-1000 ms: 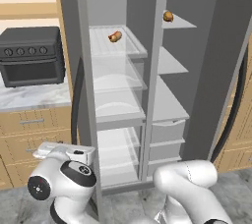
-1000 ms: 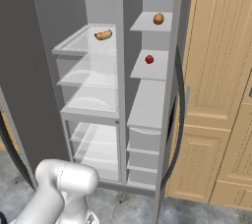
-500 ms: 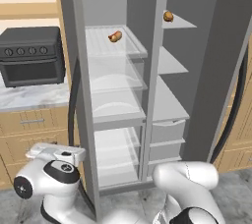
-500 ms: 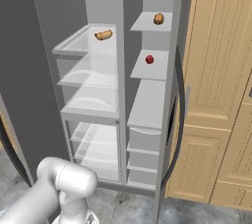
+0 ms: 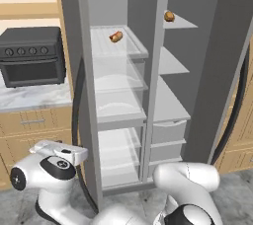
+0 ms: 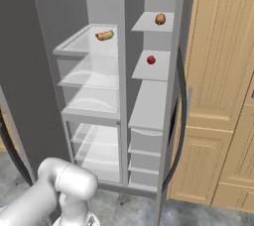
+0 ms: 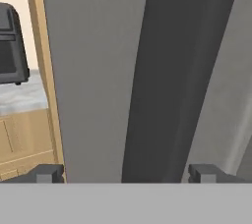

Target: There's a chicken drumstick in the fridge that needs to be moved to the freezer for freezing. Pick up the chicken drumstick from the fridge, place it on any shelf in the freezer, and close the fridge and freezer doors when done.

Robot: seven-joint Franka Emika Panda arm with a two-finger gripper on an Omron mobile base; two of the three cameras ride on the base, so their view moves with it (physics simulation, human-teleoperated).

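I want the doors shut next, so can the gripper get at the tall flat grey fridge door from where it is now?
Probably yes. In the hand view the open gripper points straight at the tall flat grey fridge door, with nothing between them. Whether it touches the door yet cannot be told.

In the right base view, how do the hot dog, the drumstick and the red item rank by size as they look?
1. Hot dog, on the top glass shelf: the longest.
2. Drumstick, on the top freezer shelf.
3. Red item, one shelf lower: slightly smaller than the drumstick, but these two look nearly alike, so their order is unsure.
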